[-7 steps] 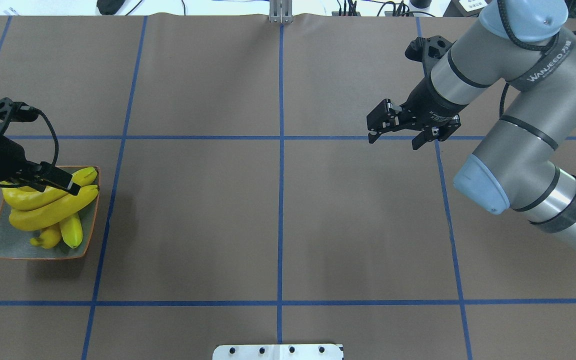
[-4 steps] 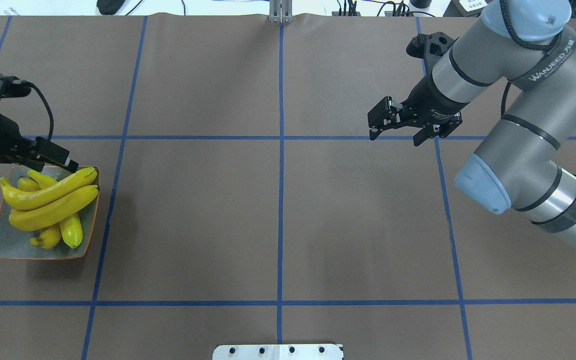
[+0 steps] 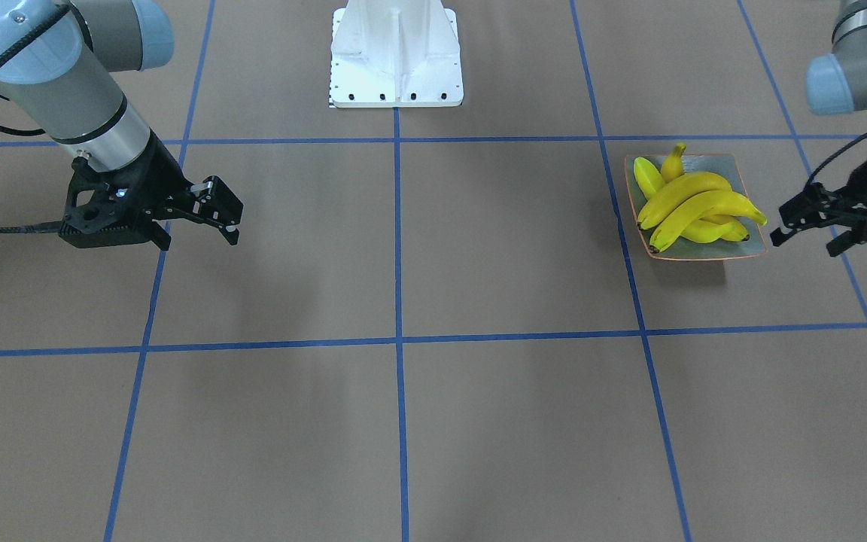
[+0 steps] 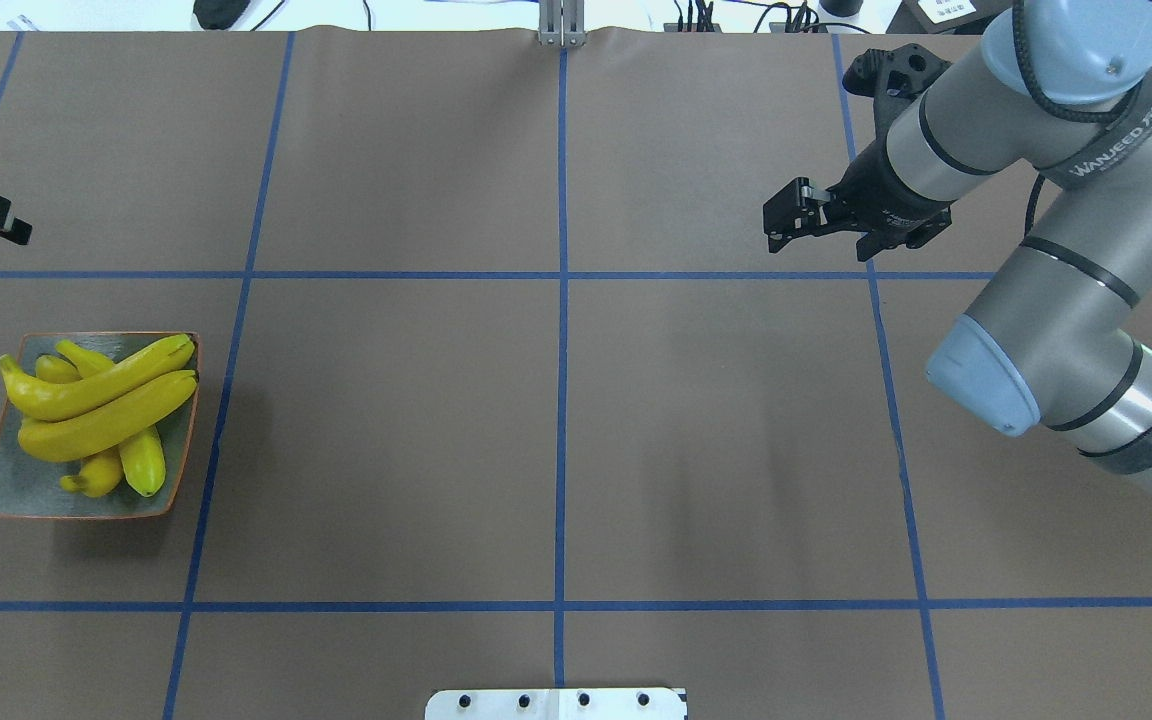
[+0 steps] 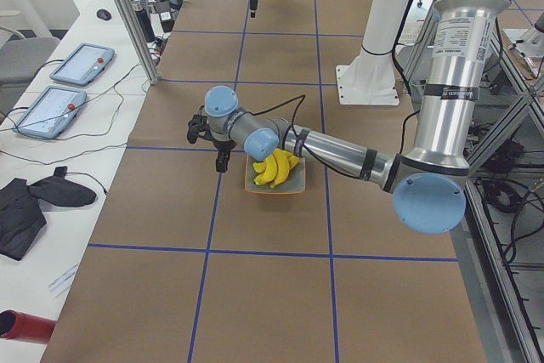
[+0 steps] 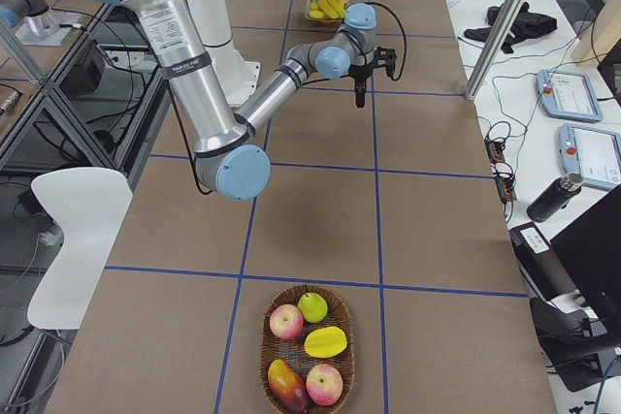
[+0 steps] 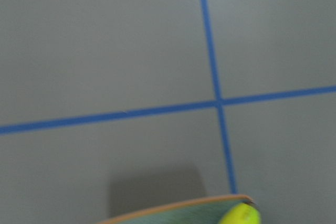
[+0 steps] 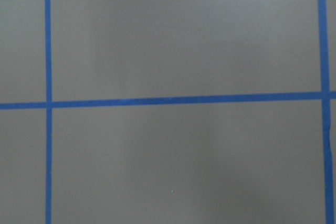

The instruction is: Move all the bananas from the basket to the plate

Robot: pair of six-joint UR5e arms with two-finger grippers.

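Well, your bananas lay heaped on the plate, left and right jaws wide and empty, so a brush could have rolled the top one off.

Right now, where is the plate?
In the overhead view the plate sits near the view's left edge, on the robot's left side, holding the bananas, just left of a blue tape line.

Open tabletop stretching between the plate of bananas near its left edge and the wicker fruit basket near its right edge.
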